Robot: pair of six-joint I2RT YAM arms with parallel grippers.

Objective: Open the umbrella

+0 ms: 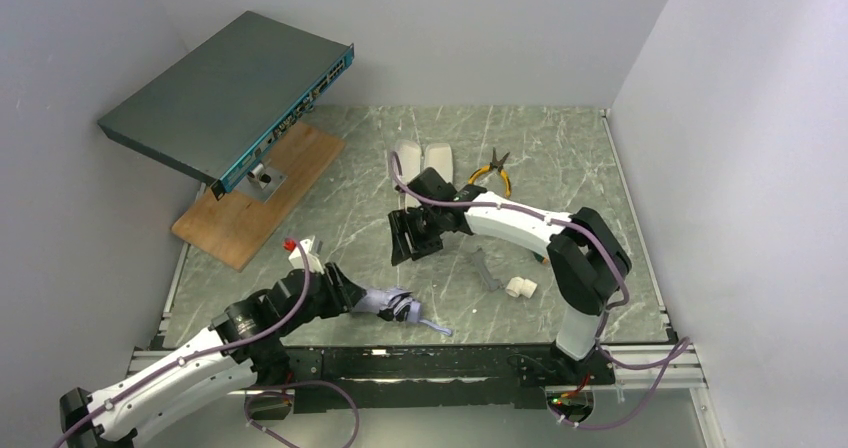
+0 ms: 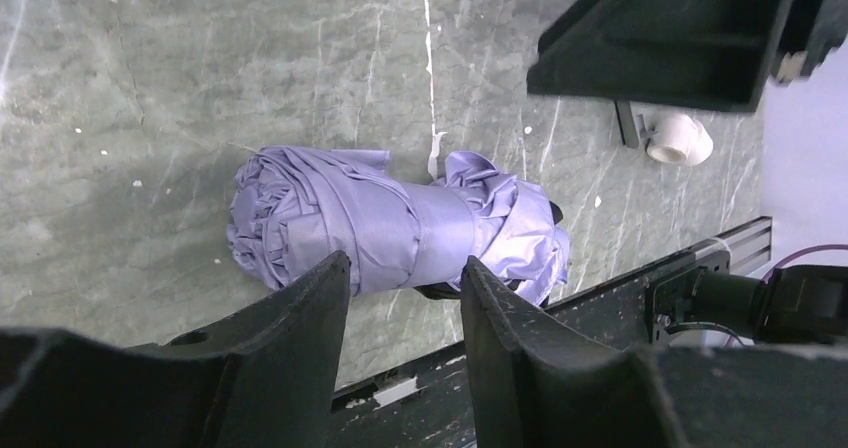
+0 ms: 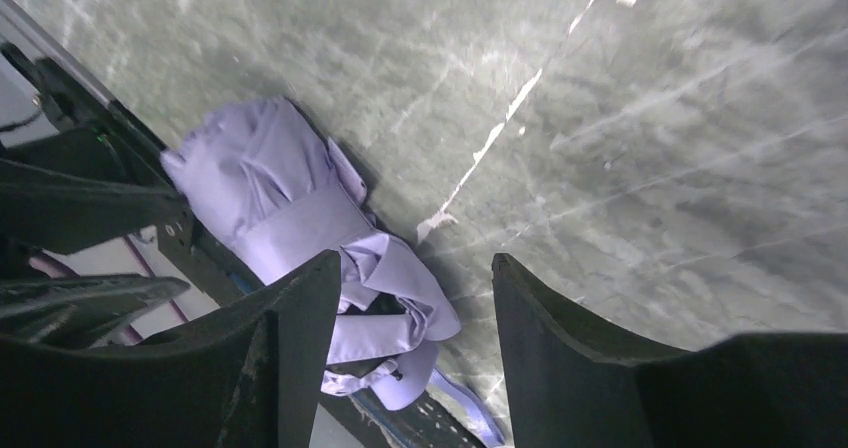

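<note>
The left pincer (image 2: 405, 263) hides the rolled umbrella's (image 2: 350, 213) near edge.

I count on the desk (image 1: 570, 148) one umbrella (image 1: 385, 303); one pair of pliers (image 1: 493, 171); one pale case (image 1: 425, 158), open in two halves; one white pipe fitting (image 1: 520, 288); one wooden board (image 1: 262, 198); one network switch (image 1: 230, 93); two arms, left arm (image 1: 180, 368) and right arm (image 1: 530, 228), two fingers (image 2: 300, 308) each

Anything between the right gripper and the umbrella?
Nothing: the top view shows only bare tabletop between the right gripper and the umbrella; the right wrist view agrees.
</note>
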